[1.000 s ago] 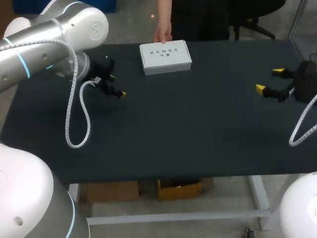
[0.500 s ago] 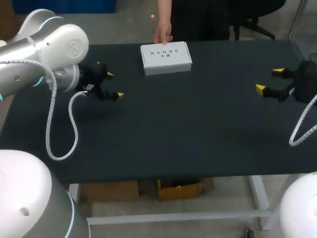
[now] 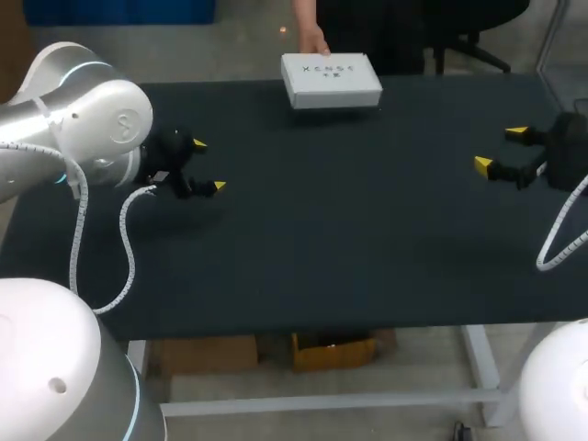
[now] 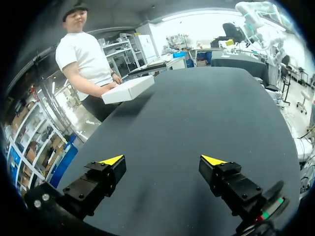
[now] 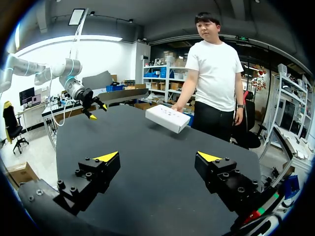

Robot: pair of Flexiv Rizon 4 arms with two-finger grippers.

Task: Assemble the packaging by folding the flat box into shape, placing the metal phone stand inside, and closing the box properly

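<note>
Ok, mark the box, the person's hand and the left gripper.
box (image 3: 331, 78), head view, middle of its top.
hand (image 3: 315, 40), head view, middle of the hand.
left gripper (image 3: 209, 165), head view, midway between its fingertips.

Your head camera looked down on the desk (image 3: 349, 239); opposing wrist cameras skimmed it low, sharing the white box (image 3: 331, 80).

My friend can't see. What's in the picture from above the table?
A person's hand holds a white box at the far edge of a black table. The left gripper and right gripper sit at the sides, fingers open and empty.
</note>
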